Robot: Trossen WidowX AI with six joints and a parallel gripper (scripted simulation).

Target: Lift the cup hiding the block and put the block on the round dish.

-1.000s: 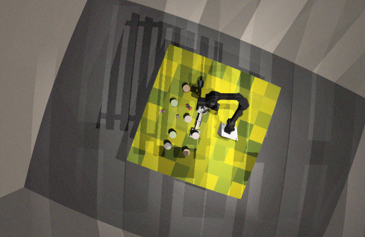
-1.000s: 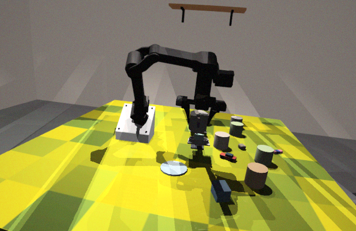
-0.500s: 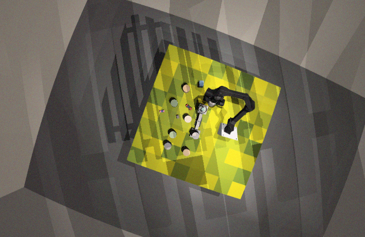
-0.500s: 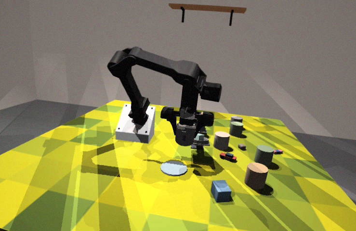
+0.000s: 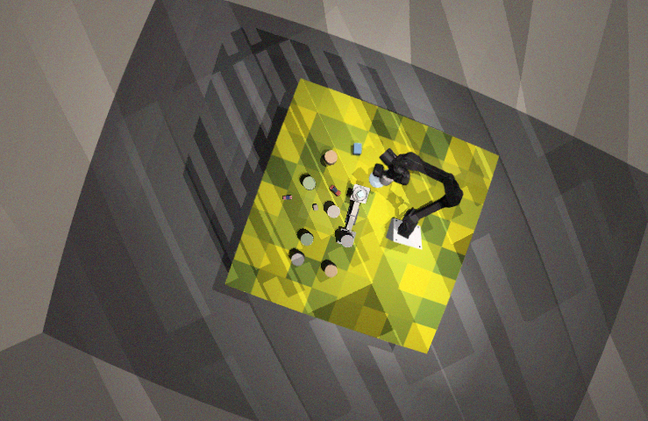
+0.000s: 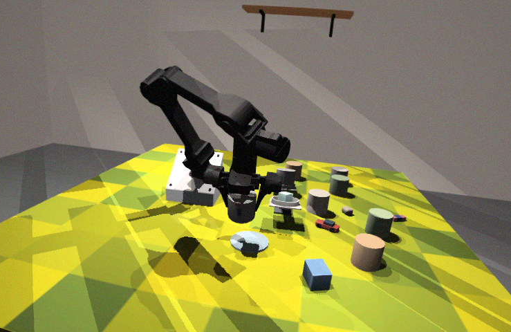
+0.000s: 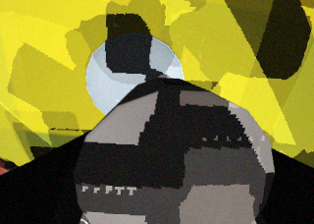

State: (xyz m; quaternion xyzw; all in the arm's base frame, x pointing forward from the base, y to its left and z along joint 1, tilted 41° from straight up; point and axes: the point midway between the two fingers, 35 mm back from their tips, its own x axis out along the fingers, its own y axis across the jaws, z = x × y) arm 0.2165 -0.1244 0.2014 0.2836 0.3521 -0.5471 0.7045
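My gripper is shut on a grey cup and holds it in the air. In the overhead view the held cup partly covers the pale blue round dish, which lies on the table. The pale mint block sits uncovered in the ringed pan at the near end of the white balance. The other grey cup stands upright on the balance's far end.
A blue block stands near the dish. A red toy car lies beside the balance. A pinkish cylinder stands close to the beam. Several more cylinders, a small grey piece and another toy car are farther out.
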